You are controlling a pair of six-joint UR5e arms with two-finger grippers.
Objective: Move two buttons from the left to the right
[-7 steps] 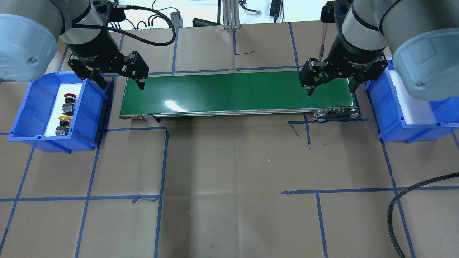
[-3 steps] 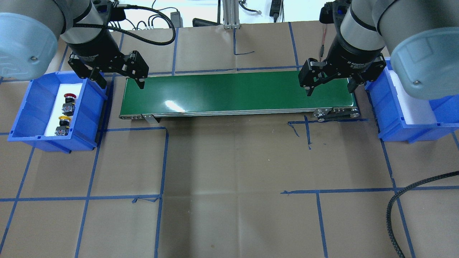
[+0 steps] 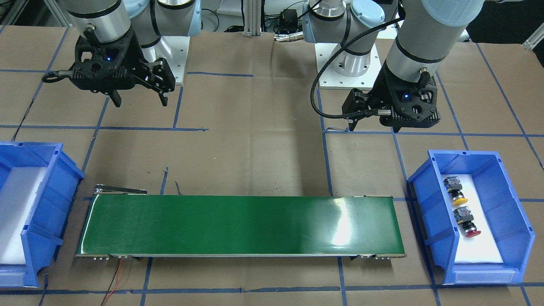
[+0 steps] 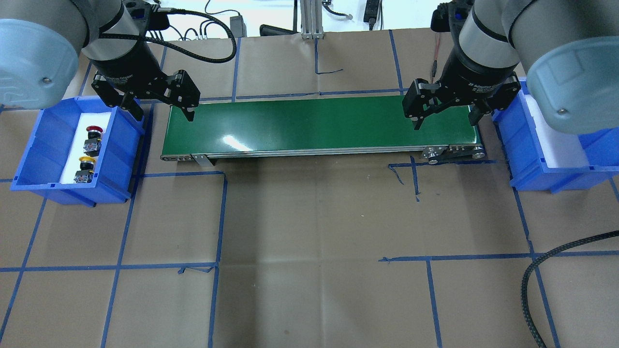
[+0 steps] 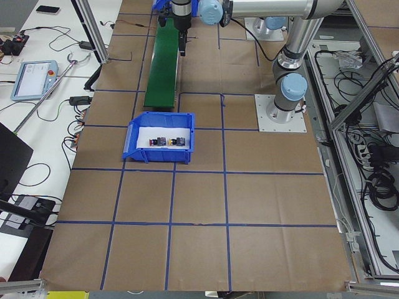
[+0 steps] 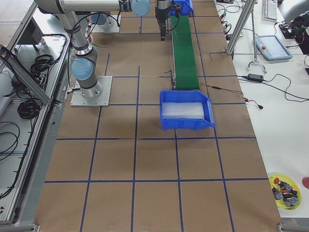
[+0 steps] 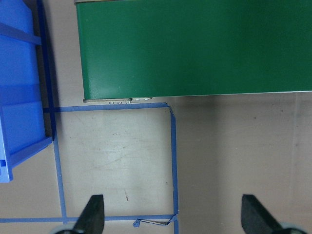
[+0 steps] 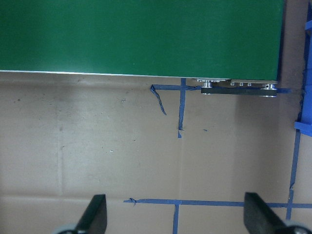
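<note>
The red-capped button [image 4: 92, 137] and the yellow-capped button [image 4: 85, 168] lie on white foam in the blue bin [image 4: 29, 150] at the table's left end. They also show in the front view, yellow [image 3: 454, 190] and red [image 3: 466, 221]. My left gripper [image 4: 163, 115] is open and empty. It hovers between that bin and the left end of the green conveyor belt [image 4: 319, 123], and also shows in the front view [image 3: 384, 124]. My right gripper [image 4: 445, 122] is open and empty above the belt's right end, and also shows in the front view [image 3: 140, 102].
A second blue bin [image 4: 532, 145] with white foam stands at the belt's right end, with nothing on the foam that shows. Blue tape lines cross the brown paper. A black braided cable [image 4: 532, 285] lies at the front right. A control pendant [image 5: 34, 80] rests on a side table.
</note>
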